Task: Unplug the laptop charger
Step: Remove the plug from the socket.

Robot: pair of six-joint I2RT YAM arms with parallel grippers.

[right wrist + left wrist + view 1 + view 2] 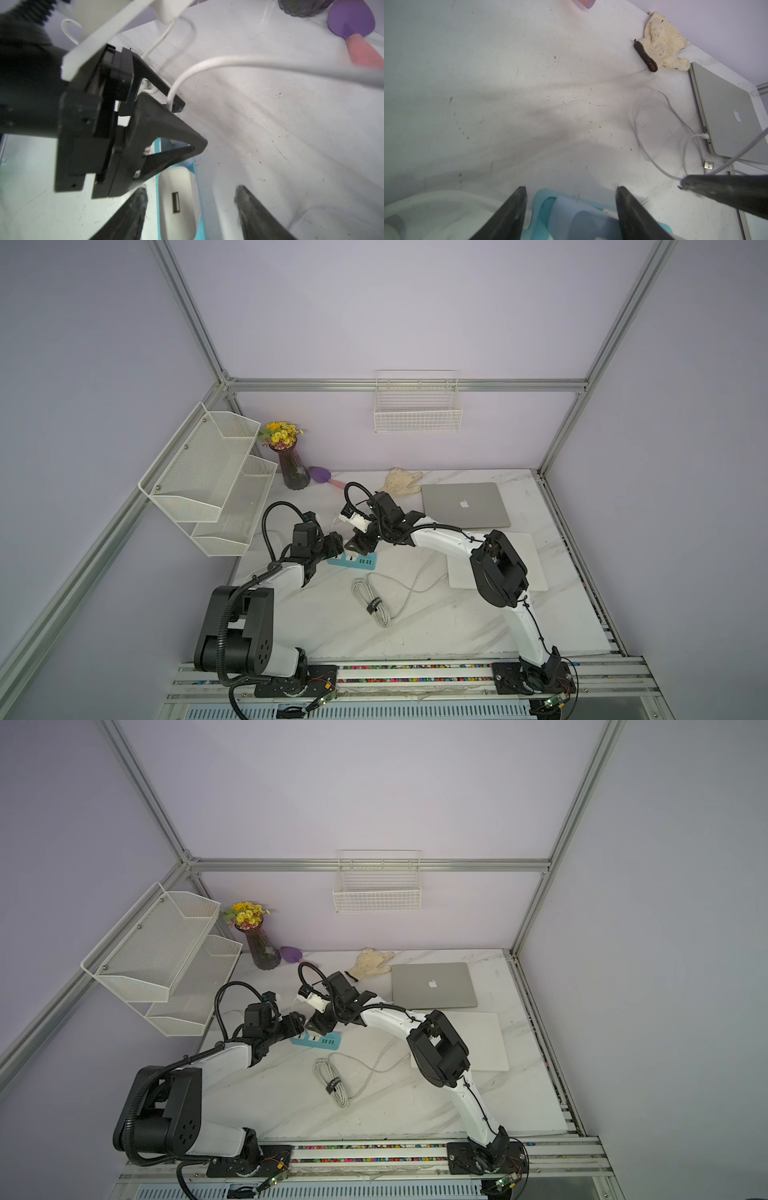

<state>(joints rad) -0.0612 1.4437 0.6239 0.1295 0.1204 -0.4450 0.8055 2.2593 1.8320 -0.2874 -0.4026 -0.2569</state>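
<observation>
Nearest the front edge of the desk [436,630] lies a grey cable [372,605], coiled and bound with a black strap, with one loose strand trailing toward the right arm. Just behind it the teal power strip [356,562] lies flat on the marble, and both arms meet over it. The charger [177,204], a white block, stands plugged into the power strip with its USB socket empty. The right gripper [191,187] hangs over it with jaws wide. The charger is between the fingers but nearer one of them, and nothing is held. The left gripper [571,188] faces it from over the strip's left end. Its fingers stand well apart too, closed on nothing, and a white cable [239,59] dips between them. To the right, a white pad [536,564] lies partly under the right arm. Behind that is the closed silver laptop [465,504], with a white lead [702,136] plugged into its side and a loose USB plug [708,165] on the desk near its corner. A dirty knit glove [401,482] lies by the back wall. Further along it are a purple tool [319,475] and, in the corner, a vase [294,470] of yellow flowers. On the walls hang a wire basket [417,414] and a mesh shelf [208,477].
</observation>
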